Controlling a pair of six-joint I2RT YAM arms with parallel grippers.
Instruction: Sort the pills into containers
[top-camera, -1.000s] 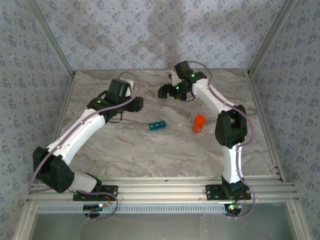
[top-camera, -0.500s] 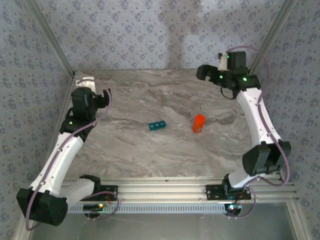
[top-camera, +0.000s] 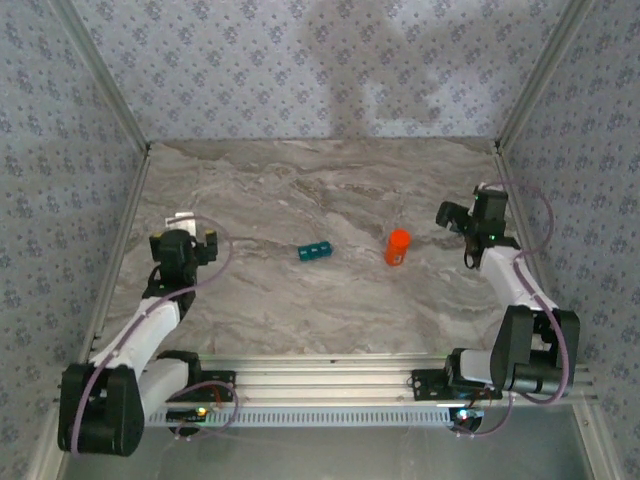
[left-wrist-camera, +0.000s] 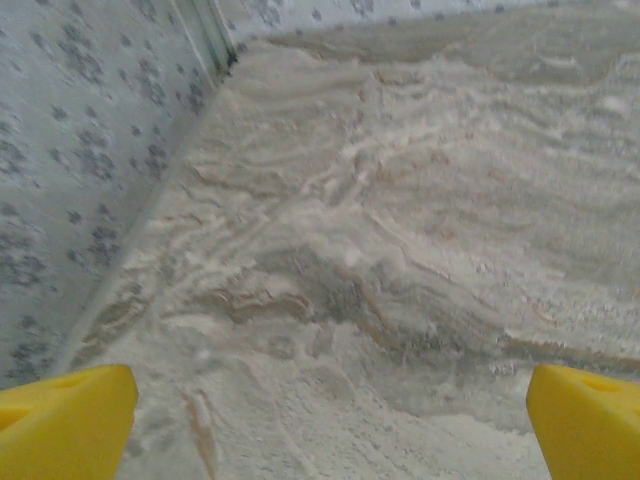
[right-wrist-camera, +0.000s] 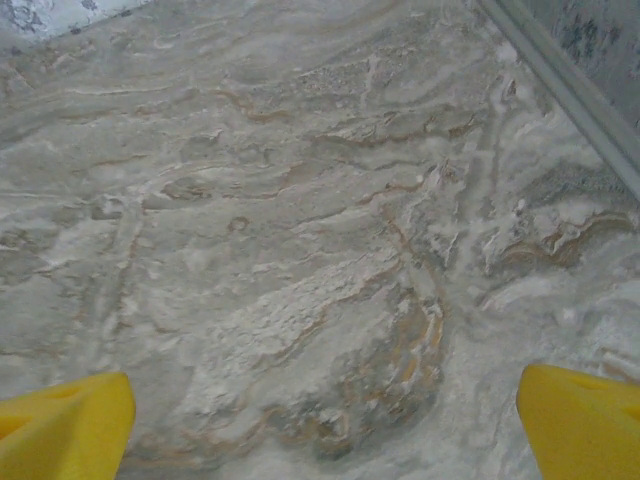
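Note:
The containers (top-camera: 315, 251), a small teal strip of joined compartments, lie near the middle of the marble table. Just to their right stands an orange pill bottle (top-camera: 398, 247). The pills are out of view. My left gripper (top-camera: 195, 228) hovers near the left wall, well left of the teal strip, and it is open. In the left wrist view its yellow fingertips (left-wrist-camera: 65, 425) stand wide apart over bare marble. My right gripper (top-camera: 468, 212) is right of the bottle near the right wall, also open, with bare marble between its fingertips (right-wrist-camera: 580, 420).
Patterned walls with metal corner rails enclose the table on three sides (top-camera: 122, 235). The left wall rail (left-wrist-camera: 212, 30) and the right wall rail (right-wrist-camera: 570, 90) run close to each gripper. Both arm bases sit on the aluminium frame (top-camera: 330, 375) at the near edge.
Both arms have swung out from the far middle of the table and drawn back toward the side walls. Both grippers have opened wider. The teal strip and the bottle have not moved.

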